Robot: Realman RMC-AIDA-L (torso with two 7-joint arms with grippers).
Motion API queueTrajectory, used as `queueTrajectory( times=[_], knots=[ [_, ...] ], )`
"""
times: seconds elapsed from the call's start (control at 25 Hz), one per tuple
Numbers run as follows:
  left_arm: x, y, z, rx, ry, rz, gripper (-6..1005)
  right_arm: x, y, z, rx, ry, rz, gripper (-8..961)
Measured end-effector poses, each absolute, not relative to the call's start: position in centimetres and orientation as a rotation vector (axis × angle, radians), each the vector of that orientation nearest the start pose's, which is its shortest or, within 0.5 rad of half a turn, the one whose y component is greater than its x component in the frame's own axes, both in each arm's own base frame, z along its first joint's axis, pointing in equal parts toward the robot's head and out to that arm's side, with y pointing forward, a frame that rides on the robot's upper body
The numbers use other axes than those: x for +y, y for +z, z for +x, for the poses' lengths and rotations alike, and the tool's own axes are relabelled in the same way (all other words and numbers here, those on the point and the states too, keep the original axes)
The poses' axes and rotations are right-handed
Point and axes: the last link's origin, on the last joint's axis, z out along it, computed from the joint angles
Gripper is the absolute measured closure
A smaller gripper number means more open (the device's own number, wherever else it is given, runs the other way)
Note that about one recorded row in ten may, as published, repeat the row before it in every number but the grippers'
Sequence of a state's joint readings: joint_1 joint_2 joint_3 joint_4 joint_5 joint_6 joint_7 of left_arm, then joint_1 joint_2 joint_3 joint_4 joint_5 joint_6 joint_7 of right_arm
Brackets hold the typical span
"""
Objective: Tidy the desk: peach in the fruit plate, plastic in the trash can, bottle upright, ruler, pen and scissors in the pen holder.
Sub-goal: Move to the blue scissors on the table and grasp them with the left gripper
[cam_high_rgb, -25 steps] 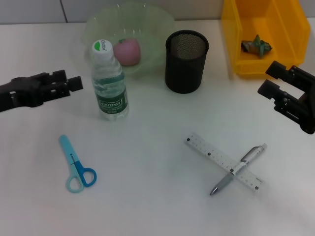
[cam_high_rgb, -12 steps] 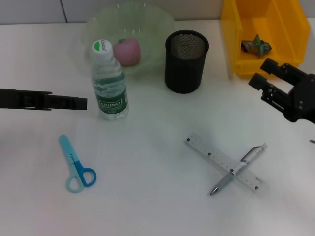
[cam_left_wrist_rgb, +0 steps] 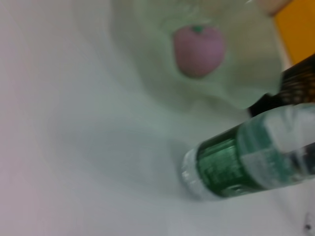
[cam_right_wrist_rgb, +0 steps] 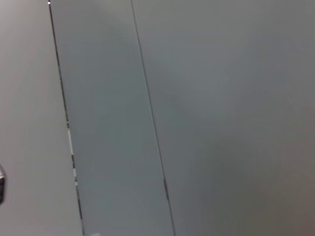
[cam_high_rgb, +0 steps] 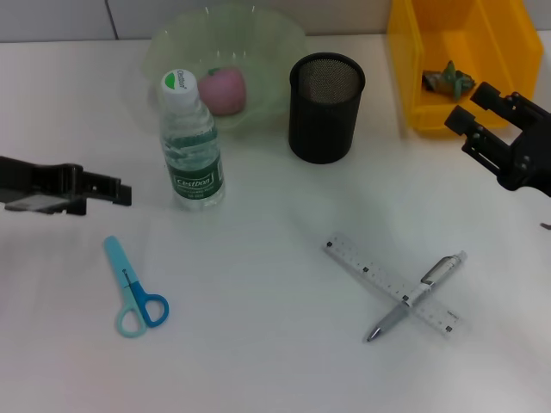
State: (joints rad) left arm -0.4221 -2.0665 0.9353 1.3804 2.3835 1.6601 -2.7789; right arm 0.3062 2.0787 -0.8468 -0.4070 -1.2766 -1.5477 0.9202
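Nearest to me on the white desk [cam_high_rgb: 258,344], a grey and silver pen [cam_high_rgb: 416,296] lies crossed over a white plastic ruler [cam_high_rgb: 372,274], the two touching where they cross, toward my right side. To my left lie the blue-handled scissors [cam_high_rgb: 133,287], flat and closed, blades pointing away from me.

Just beyond the scissors, my left gripper [cam_high_rgb: 116,192] hangs over the desk, pointing toward the bottle and near it without touching. I cannot tell whether its fingers are spread or pressed together.

The clear plastic water bottle with a green label and white cap [cam_high_rgb: 190,144] stands upright, just in front of the pale green translucent fruit bowl [cam_high_rgb: 275,39]. My left wrist camera sees the bottle [cam_left_wrist_rgb: 251,155] close by. The pink peach [cam_high_rgb: 223,90] sits inside the bowl.

Beside the bowl stands the black mesh pen holder [cam_high_rgb: 325,107], nothing showing above its rim.

On my right, my right gripper [cam_high_rgb: 482,118] hovers with its two fingers spread apart, holding nothing, just in front of the yellow plastic bin [cam_high_rgb: 405,52]. A crumpled green and brown piece of plastic [cam_high_rgb: 448,79] lies inside the bin.
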Motion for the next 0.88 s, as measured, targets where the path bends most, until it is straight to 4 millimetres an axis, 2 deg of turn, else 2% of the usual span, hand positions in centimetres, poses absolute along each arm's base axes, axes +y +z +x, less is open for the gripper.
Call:
queueTrajectory(
  times=[0.08, 0.24, 0.28, 0.72, 0.88],
  knots=[
    [32.8, 6.7, -24.9, -1.781, 0.021, -2.121, 217, 29.3, 0.8, 29.8, 0.514, 1.093, -2.147, 396],
    [32.8, 6.1, -24.3, -1.783, 0.111, -2.138, 216, 29.9, 0.7, 29.6, 0.517, 1.08, -2.148, 396],
    [32.9, 5.9, -24.2, -1.773, 0.182, -2.136, 216, 30.3, 0.5, 29.5, 0.52, 1.076, -2.151, 396],
    [34.5, 5.2, -24.9, -1.749, 0.422, -2.072, 216, 31.7, 0.2, 29.6, 0.555, 1.022, -2.133, 396],
    [35.0, 5.0, -24.3, -1.729, 0.457, -2.083, 216, 32.0, -0.2, 29.8, 0.573, 0.997, -2.122, 396]
  ],
)
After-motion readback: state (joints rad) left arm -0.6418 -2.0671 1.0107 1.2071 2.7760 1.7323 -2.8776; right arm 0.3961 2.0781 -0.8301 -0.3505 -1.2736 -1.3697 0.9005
